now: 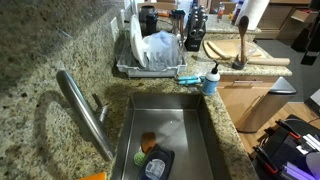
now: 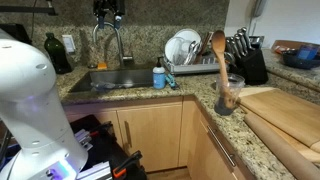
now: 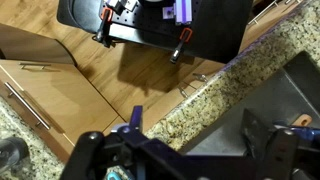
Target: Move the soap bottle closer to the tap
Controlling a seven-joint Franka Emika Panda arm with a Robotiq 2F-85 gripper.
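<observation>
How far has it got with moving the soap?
Nothing looks done yet: the soap bottle stands on the counter across the sink from the tap. Nothing is in hand: the gripper is open and empty. Left: grasp it, carry it over, set it beside the tap.

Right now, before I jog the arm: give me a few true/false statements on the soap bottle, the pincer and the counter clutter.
1. The clear pump bottle of blue soap stands upright on the speckled granite counter by the steel sink. True.
2. The pincer is shut on that bottle. False: it is open, holding nothing.
3. A wooden spoon stands in a glass jar. True.
4. The wire dish rack is empty. False: it holds white plates.
</observation>
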